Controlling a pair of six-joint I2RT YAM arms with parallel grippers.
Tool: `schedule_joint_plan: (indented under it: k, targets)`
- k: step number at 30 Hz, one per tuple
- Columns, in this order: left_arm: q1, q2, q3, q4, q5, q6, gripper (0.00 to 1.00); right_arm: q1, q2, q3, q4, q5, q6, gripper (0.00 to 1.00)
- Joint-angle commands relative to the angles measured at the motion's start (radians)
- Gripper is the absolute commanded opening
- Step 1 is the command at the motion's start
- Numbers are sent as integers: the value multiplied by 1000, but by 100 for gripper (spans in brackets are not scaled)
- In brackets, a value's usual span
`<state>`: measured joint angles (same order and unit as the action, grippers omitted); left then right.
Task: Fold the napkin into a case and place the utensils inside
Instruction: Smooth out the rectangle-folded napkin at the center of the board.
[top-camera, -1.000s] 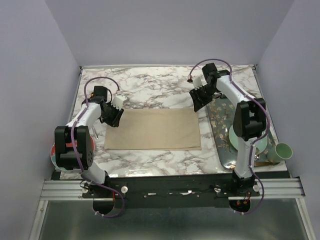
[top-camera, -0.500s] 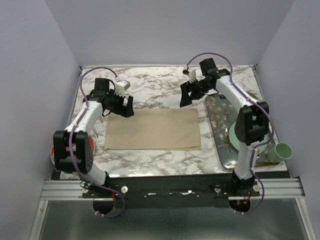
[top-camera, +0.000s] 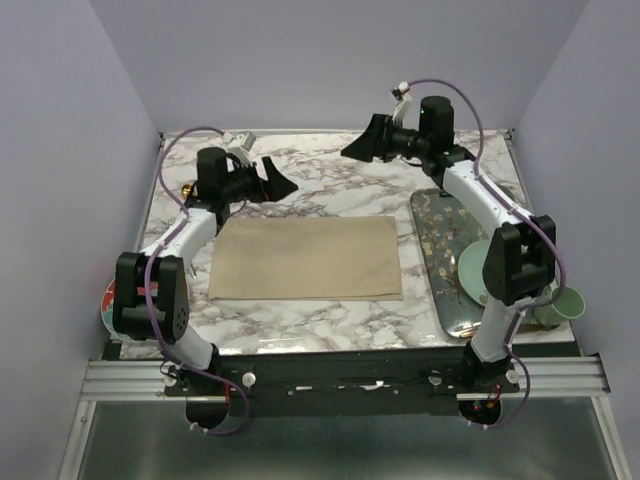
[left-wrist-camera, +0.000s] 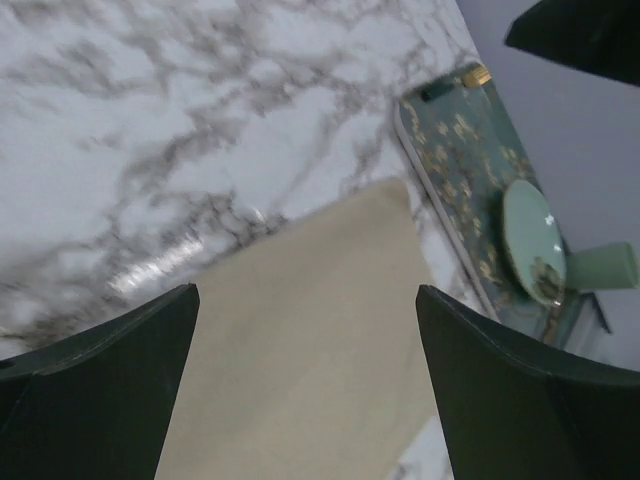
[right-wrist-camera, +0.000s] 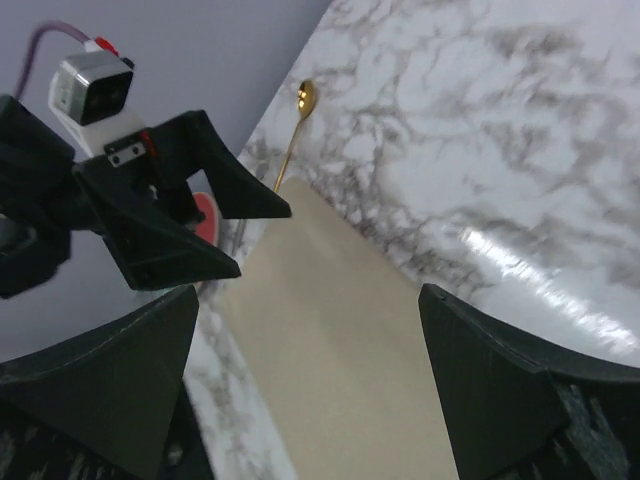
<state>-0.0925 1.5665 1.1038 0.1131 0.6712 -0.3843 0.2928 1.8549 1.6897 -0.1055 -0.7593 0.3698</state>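
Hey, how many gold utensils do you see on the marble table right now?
1. A small shiny gold spoon lies on the marble tabletop near its left edge, just beyond the far-left corner of the beige cloth napkin. No fork shows; one may be hidden.

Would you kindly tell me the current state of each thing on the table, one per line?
Beige-tan cloth napkin: lying flat, a rectangle, held by neither hand.
Left hand: open, empty, above the marble table.
Right hand: open, empty, above the table.
Small gold spoon: lying on the table, outside the napkin.
Pale green plate: resting on the patterned tray.
Pale green cup: upright, beside the plate.
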Motion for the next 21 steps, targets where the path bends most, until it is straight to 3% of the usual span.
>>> schedule_joint_plan:
  k: [1, 3, 6, 13, 19, 21]
  targets:
    - [-91, 90, -191, 512, 63, -562, 99, 28, 100, -235, 453, -173, 562, 100]
    - [-114, 150, -217, 617, 53, -709, 99, 46, 150, -263, 527, -183, 642, 100]
    - [-122, 245, -263, 764, 14, -810, 99, 66, 222, -300, 630, -158, 708, 100]
    - [-121, 424, -283, 985, -24, -930, 99, 98, 369, -329, 806, -163, 853, 100]
    - [-86, 512, -277, 955, -65, -935, 99, 98, 431, -337, 780, -138, 828, 100]
    - [-61, 520, -285, 929, -73, -917, 99, 97, 434, -341, 695, -121, 761, 100]
